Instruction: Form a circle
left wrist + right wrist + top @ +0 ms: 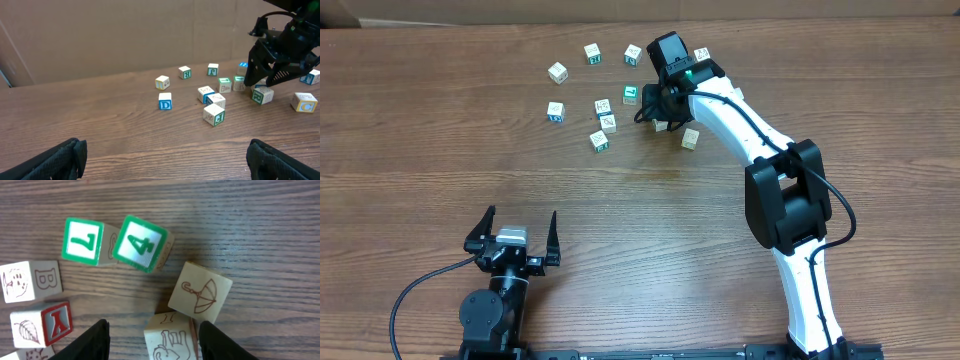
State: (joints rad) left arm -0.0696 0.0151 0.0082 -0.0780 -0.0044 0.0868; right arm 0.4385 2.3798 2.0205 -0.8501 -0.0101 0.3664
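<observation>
Several small whitish letter cubes (pixel 603 106) lie in a loose scatter at the far middle of the table, and no neat circle shows among them. My right gripper (pixel 655 108) hangs low over the scatter's right side. In the right wrist view, my right gripper (pixel 155 335) straddles a cube with an elephant drawing (pixel 170 342). The right finger (pixel 215 340) is against it and the left finger (pixel 95 340) stands apart, so the gripper is open. An umbrella cube (pixel 200 295) touches the elephant cube. My left gripper (pixel 519 218) rests wide open near the front edge, holding nothing.
Green-framed cubes marked 4 (pixel 142 242) and 7 (pixel 82 241) lie just beyond the gripper, with a red Y cube (pixel 42 325) and a B cube (pixel 30 281) to the left. A blue D cube (pixel 165 101) and a C cube (pixel 305 102) mark the scatter's outer sides.
</observation>
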